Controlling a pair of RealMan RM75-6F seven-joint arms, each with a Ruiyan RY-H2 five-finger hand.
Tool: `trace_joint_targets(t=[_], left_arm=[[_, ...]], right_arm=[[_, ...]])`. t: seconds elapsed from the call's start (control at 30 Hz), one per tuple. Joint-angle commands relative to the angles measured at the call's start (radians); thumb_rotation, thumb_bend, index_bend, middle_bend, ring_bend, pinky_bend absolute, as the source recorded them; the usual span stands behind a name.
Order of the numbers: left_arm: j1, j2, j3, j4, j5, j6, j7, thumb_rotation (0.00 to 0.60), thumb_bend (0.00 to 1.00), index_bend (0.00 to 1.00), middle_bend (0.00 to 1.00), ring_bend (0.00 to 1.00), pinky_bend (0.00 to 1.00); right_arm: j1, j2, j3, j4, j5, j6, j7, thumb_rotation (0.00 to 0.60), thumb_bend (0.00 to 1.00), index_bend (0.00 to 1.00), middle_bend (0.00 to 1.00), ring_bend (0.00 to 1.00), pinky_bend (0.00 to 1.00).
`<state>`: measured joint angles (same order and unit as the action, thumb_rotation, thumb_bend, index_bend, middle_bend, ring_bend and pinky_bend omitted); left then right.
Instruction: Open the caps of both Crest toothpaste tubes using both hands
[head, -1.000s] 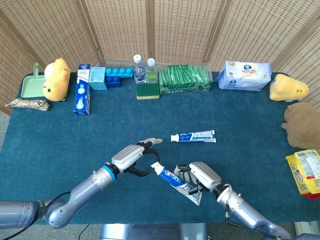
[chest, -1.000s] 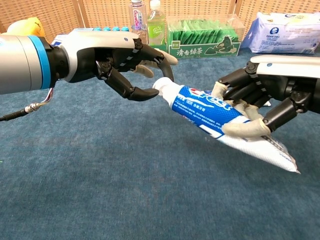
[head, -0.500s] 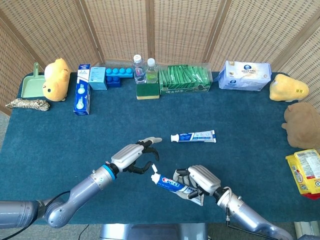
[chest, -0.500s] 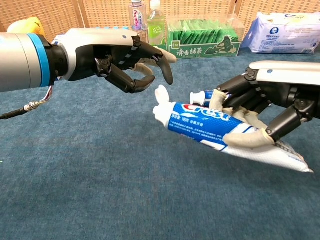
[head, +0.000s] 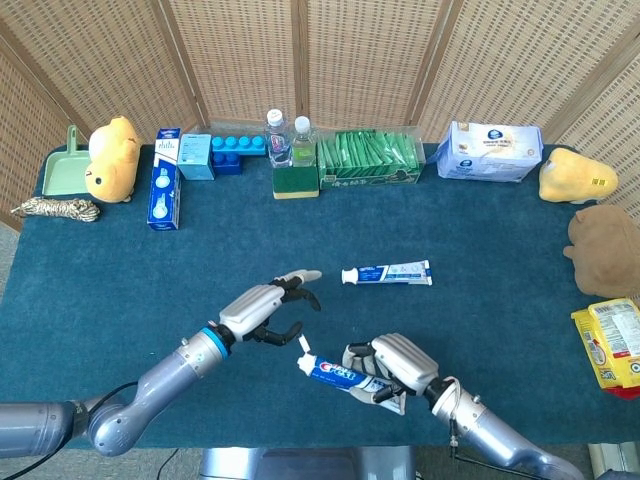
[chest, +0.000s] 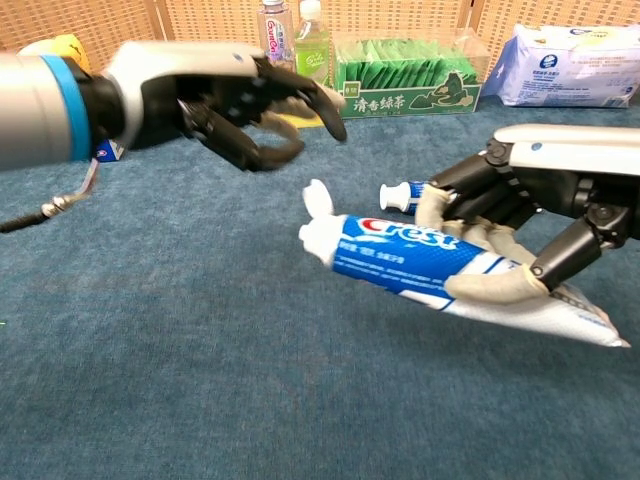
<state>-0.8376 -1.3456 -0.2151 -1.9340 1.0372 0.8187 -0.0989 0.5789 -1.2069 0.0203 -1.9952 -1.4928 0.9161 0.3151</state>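
One Crest tube (chest: 420, 262) sits gripped in my right hand (chest: 520, 215), cap seemingly flipped up; my left hand (chest: 235, 100) hovers upper left, fingers apart, empty.

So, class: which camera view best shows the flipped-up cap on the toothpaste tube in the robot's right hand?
The chest view. There the cap stands large and clear above the white end of the held tube, gripped by the right hand. The head view shows the cap only as a small white speck at the tube's end.
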Motion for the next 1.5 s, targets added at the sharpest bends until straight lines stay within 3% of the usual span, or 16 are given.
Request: trace_joint_targets(t=[0.03,0.3,0.83,1.0,1.5], left_arm=[[0.032,0.053,-0.003,-0.035,0.026,0.033,-0.013,0.6,0.5,0.29,0.06,0.0,0.08],[0.133,0.167,0.03,-0.114,0.11,0.142,-0.022,0.6,0.49,0.28,0.06,0.0,0.07],[0.389,0.367,0.165,-0.193,0.239,0.372,-0.025,0.6,0.48,0.28,0.06,0.0,0.07],[0.428,0.388,0.184,-0.196,0.252,0.39,-0.037,0.6,0.47,0.28,0.06,0.0,0.07],[0.507,0.399,0.203,-0.191,0.289,0.456,0.033,0.6,0.46,0.28,0.06,0.0,0.06]], right_arm=[[-0.002,0.005,-0.002,0.03,0.024,-0.006,0.0,0.6,0.52,0.9,0.7,0.64,0.74],[-0.001,0.0,-0.007,0.114,0.053,-0.026,-0.006,0.6,0.5,0.85,0.67,0.58,0.68],[0.014,-0.044,-0.025,0.297,0.054,-0.082,0.006,0.6,0.45,0.55,0.44,0.33,0.32],[0.013,-0.048,-0.027,0.31,0.055,-0.081,0.0,0.6,0.41,0.48,0.4,0.28,0.29],[-0.026,-0.022,0.012,0.272,0.081,0.022,-0.065,0.6,0.38,0.41,0.35,0.25,0.29]])
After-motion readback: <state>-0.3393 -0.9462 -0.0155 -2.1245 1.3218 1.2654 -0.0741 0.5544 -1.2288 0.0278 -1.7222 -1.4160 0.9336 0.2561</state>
